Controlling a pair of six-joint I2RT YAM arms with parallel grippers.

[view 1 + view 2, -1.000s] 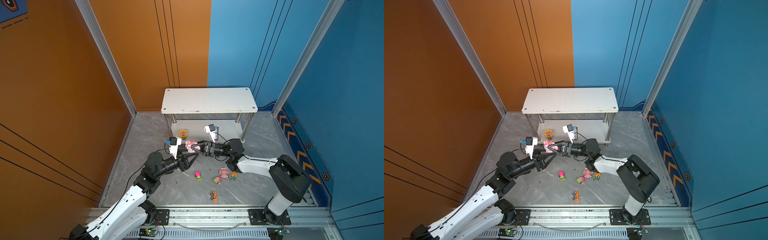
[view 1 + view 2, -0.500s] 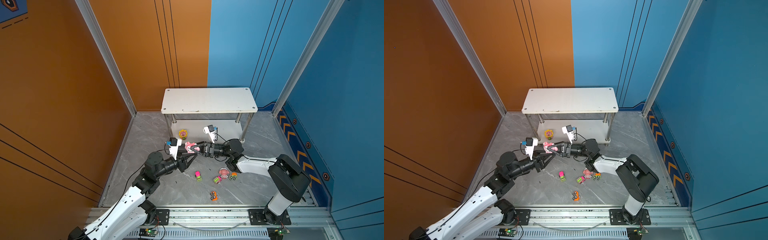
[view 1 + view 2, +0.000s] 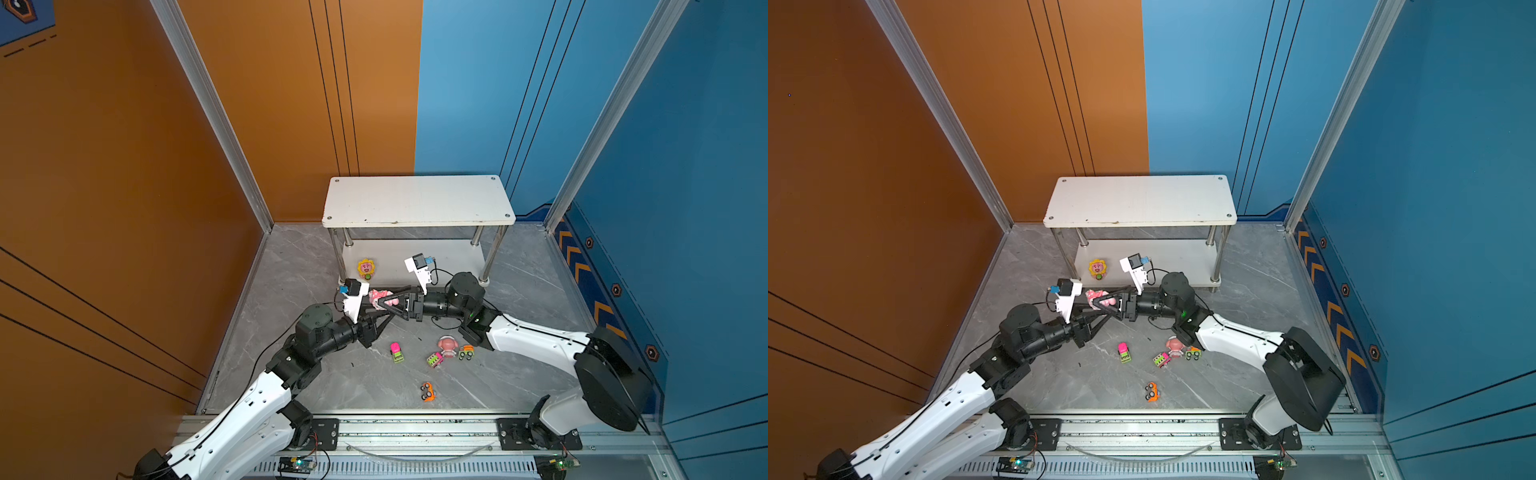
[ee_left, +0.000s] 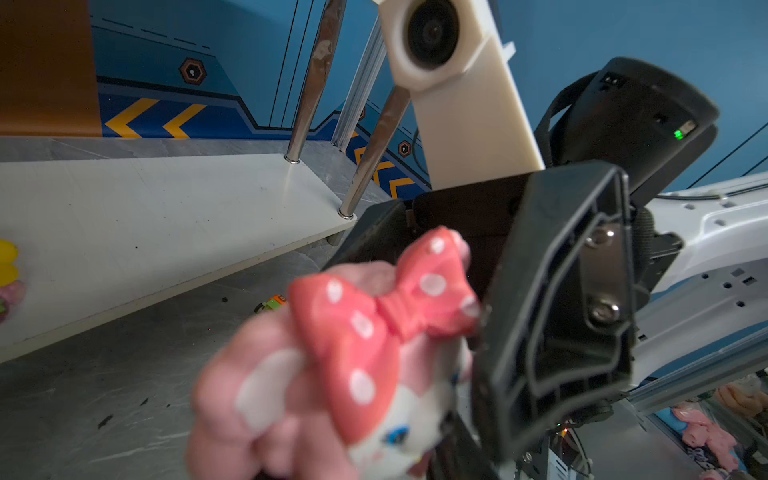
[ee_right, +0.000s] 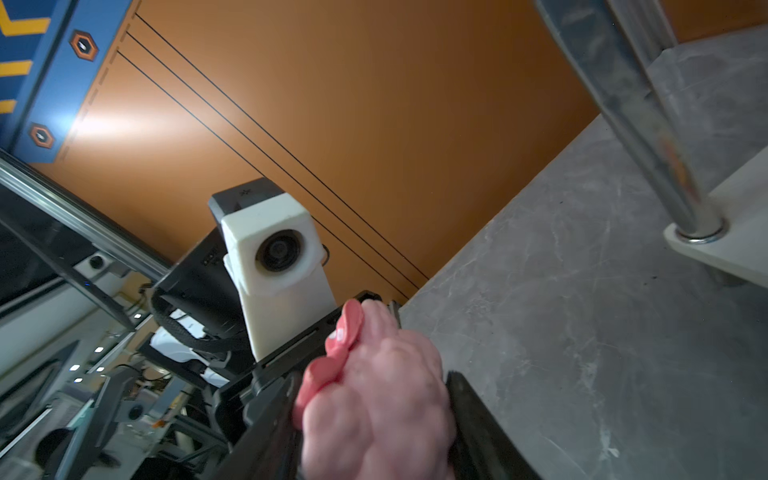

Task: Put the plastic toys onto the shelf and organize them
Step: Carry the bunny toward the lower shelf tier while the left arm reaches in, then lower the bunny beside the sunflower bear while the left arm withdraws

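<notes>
Just in front of the shelf (image 3: 417,199), in both top views, the right hand (image 3: 389,302) grips the pink figurine (image 3: 376,296) above the table (image 3: 291,286). The left hand (image 3: 384,311) meets it there, seemingly for a handover. A yellow figurine (image 3: 366,268) already stands on the shelf's lower board, and five loose toys (image 3: 397,352) lie well in front of the shelf.

The left wrist view shows the figurine against the right hand; whether the left hand clamps it I cannot tell. The right wrist view shows it between the right jaws.

Since the earlier views the left jaws look narrower, and the loose toys lie unmoved.
</notes>
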